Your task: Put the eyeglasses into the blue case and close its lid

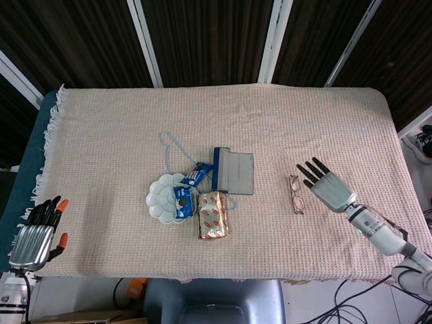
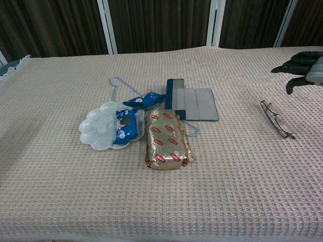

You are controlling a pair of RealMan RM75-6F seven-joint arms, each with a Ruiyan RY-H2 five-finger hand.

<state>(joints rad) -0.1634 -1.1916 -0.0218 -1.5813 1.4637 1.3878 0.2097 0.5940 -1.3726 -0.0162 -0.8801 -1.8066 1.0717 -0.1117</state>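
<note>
Eyeglasses lie folded on the woven cloth covering the bench, toward my right side, well apart from the blue case, which sits unfolded and flat near the middle. My right hand hovers just beside the glasses, fingers spread and holding nothing; in the chest view it shows only at the frame's edge, above the cloth. My left hand rests at the near left edge, holding nothing, its fingers loosely bent. I judge the glasses to be light, thin and fragile, with a wire frame that could bend and lenses that would smear or scratch, so I would pinch them gently across the frame's bridge or along the folded arms (never on the lenses). Lying so low in the textured cloth, they may be hard to get fingertips under. Beside the case sit a white flower-shaped dish, blue snack packets, a gold wrapped packet and a light blue clothes hanger.
</note>
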